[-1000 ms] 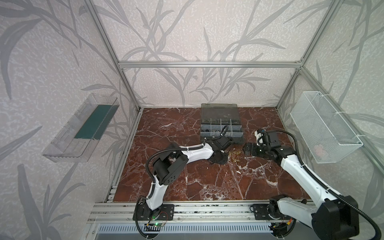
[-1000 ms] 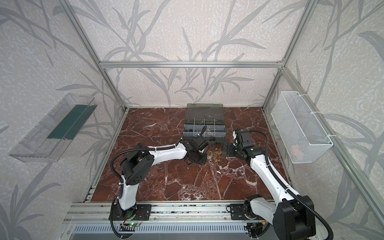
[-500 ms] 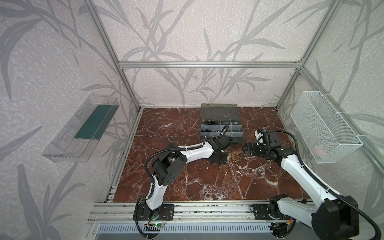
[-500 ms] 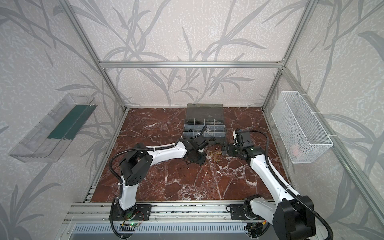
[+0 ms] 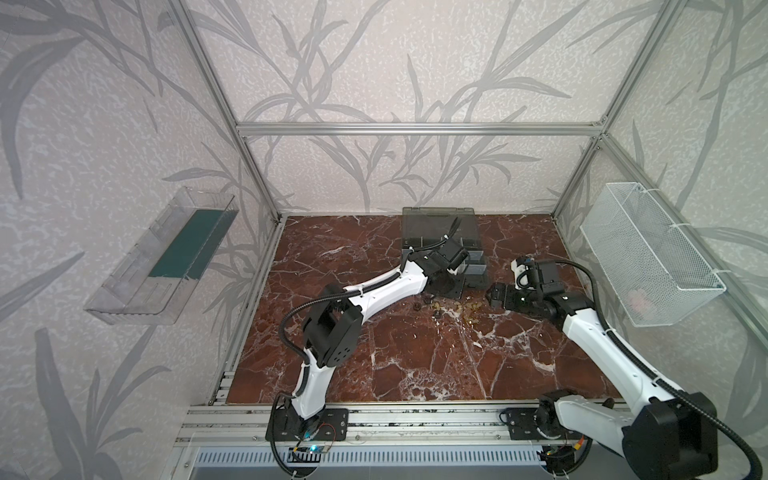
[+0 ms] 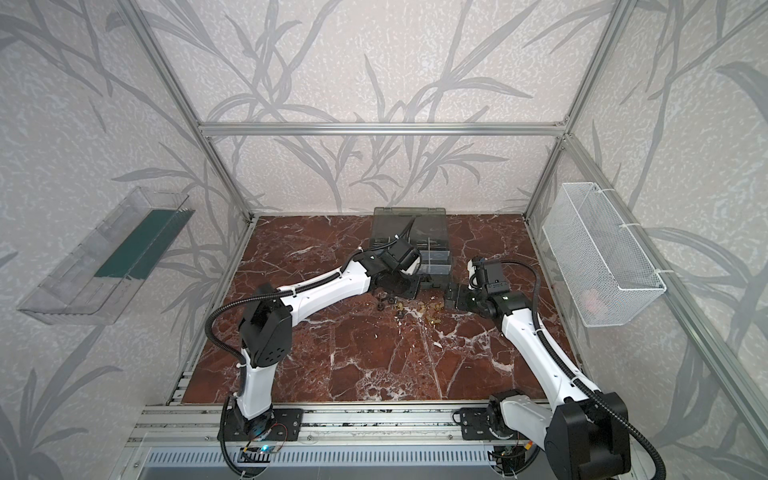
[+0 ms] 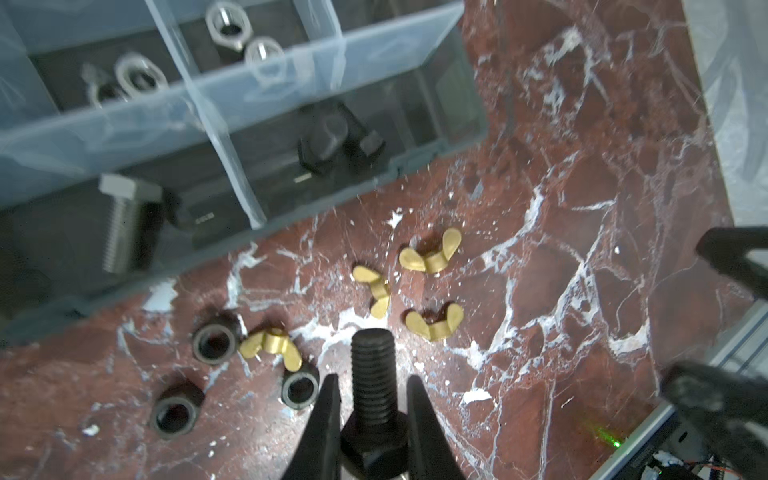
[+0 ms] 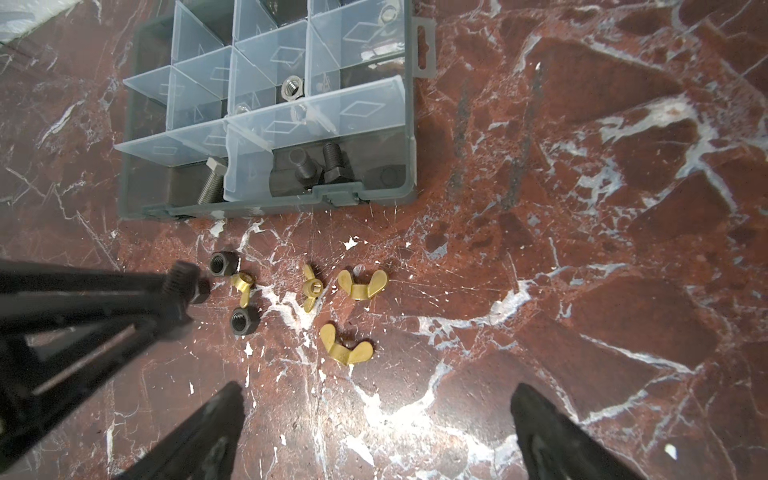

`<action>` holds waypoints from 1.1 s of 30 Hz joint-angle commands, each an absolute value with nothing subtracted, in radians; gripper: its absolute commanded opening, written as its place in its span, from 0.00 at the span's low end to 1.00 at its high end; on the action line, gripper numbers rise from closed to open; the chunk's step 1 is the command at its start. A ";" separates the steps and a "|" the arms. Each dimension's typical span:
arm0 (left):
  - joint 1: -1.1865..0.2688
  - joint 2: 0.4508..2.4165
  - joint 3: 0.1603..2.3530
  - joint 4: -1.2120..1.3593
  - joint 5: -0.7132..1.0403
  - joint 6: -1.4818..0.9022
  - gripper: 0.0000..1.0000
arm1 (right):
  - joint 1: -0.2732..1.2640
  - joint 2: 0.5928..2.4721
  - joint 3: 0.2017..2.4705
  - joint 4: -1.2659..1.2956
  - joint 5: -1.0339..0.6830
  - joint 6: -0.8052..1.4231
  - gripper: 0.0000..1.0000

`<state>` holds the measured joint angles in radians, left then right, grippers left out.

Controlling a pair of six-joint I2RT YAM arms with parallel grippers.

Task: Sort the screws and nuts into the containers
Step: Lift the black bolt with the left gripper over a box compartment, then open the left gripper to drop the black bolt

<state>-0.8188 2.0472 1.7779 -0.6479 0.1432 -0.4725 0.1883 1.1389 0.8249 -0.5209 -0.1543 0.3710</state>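
My left gripper (image 7: 372,388) is shut on the head of a black screw (image 7: 372,370), its thread pointing forward above the marble floor. Three black nuts (image 7: 214,343) and several brass wing nuts (image 7: 432,257) lie loose below it, just in front of the dark grey organiser case (image 8: 266,208). The near containers hold a silver screw (image 8: 212,183) and black screws (image 8: 334,162); silver nuts (image 7: 226,27) lie in the ones behind. My right gripper (image 8: 378,392) hangs open and empty over the floor to the right of the wing nuts (image 8: 345,349). In both top views the grippers (image 5: 446,286) (image 6: 455,297) face each other.
The case's smoky lid (image 5: 438,216) lies open towards the back wall. A white wire basket (image 5: 648,253) hangs on the right wall and a clear tray with a green strip (image 5: 174,253) on the left wall. Aluminium frame rails (image 5: 374,419) run along the floor's front edge.
My left gripper has shifted a little towards the case with the black screw still in it. The right arm has stayed where it was, open.
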 commanded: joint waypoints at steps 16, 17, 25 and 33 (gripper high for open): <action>-0.741 2.338 2.117 -0.734 0.142 -0.389 0.14 | 0.186 1.199 0.892 -0.422 -0.268 0.370 0.99; -0.740 2.343 2.120 -0.734 0.143 -0.390 0.14 | 0.187 1.211 0.885 -0.413 -0.269 0.372 0.99; -0.730 2.304 2.096 -0.714 0.145 -0.397 0.24 | 0.218 1.273 0.822 -0.401 -0.257 0.376 0.99; -0.724 2.179 2.011 -0.694 0.152 -0.407 0.42 | 0.302 1.257 0.823 -0.456 -0.153 0.356 0.99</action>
